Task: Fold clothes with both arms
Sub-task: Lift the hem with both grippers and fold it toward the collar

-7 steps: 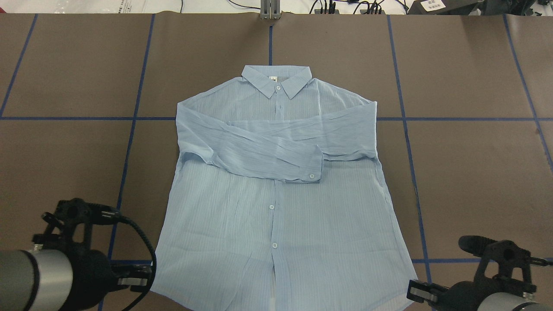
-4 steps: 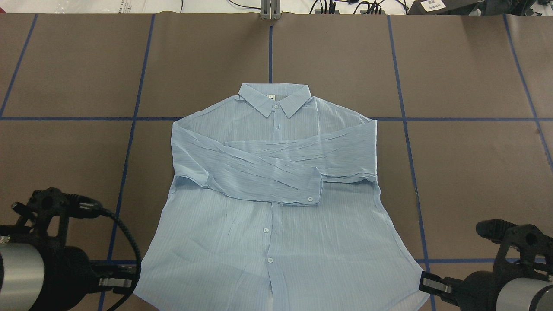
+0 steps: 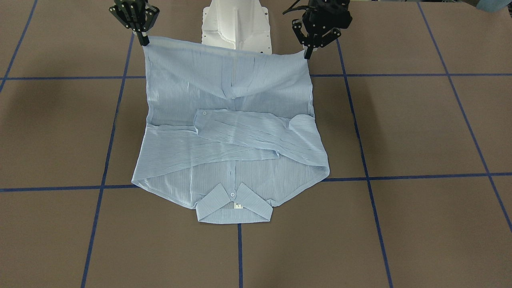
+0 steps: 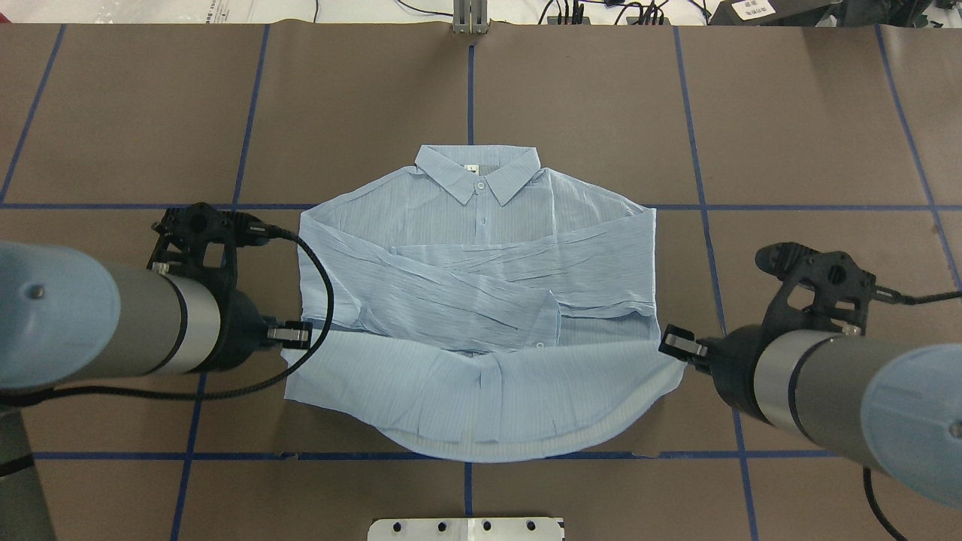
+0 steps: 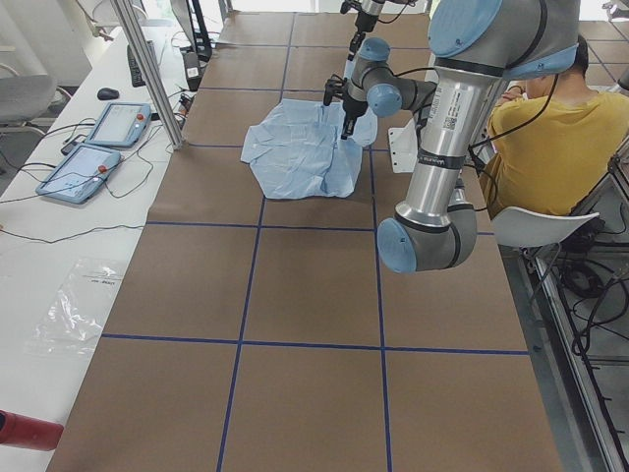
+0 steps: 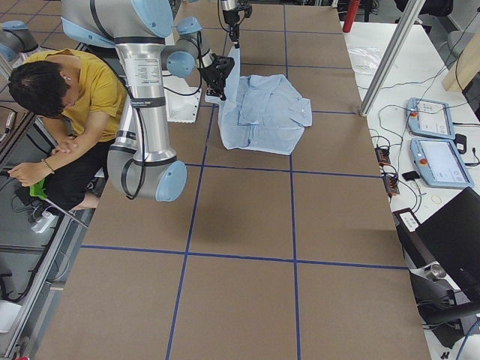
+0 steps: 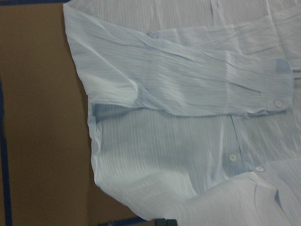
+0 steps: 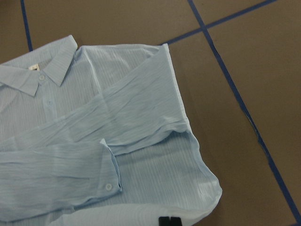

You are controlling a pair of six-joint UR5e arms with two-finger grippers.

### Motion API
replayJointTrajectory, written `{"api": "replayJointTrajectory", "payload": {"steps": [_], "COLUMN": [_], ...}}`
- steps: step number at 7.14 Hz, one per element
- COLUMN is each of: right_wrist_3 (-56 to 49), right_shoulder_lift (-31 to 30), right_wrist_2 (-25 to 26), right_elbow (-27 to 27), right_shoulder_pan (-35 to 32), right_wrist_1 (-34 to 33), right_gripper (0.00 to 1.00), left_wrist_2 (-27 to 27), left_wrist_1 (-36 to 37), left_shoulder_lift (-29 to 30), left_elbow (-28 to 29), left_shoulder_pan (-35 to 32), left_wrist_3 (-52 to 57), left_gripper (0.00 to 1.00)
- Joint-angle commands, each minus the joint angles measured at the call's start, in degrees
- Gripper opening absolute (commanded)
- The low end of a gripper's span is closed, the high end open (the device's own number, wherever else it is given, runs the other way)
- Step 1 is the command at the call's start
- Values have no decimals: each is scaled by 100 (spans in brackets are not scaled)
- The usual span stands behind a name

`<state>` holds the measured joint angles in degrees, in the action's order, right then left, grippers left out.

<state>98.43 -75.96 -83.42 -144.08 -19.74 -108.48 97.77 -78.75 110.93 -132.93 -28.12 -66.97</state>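
Observation:
The light-blue shirt lies face up on the brown table, collar far from me and both sleeves crossed over the chest. My left gripper is shut on the hem's left corner. My right gripper is shut on the hem's right corner. Both hold the hem raised, so the lower part arches up over the shirt's body. In the front-facing view the hem hangs stretched between the left gripper and the right gripper. The wrist views show the crossed sleeves and the cuff below.
The white pedestal base stands at the table's near edge behind the raised hem. Blue tape lines grid the brown cover. A person in yellow sits beside the robot. Two teach pendants lie on the side bench.
Both grippers have moved toward the collar, taking the hem with them. The lower part now arches over the body. The shirt has slid toward me.

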Motion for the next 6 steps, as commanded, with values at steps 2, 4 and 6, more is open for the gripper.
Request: {"api": "replayJointTrajectory", "payload": {"steps": [2,4,6], "right_wrist_3": [-629,-990,-1158], "right_shoulder_lift": [922,978,978], "right_wrist_2": [28,10,19], "right_elbow": [1193,2448,3497], "right_shoulder_pan": [-1161,-1610,-1831], "right_wrist_1": [55,1199,2134], "right_gripper": [0,0,0], "left_wrist_2": [-142,-407,-765], "left_wrist_1": [-218,-1347,-2508], "left_shoulder_lift": [541,614,850], "left_elbow": [913,1985,3328], "left_shoulder_pan": [-905,-923,-914], "left_wrist_3": [245,228,210], "left_gripper": [0,0,0]}}
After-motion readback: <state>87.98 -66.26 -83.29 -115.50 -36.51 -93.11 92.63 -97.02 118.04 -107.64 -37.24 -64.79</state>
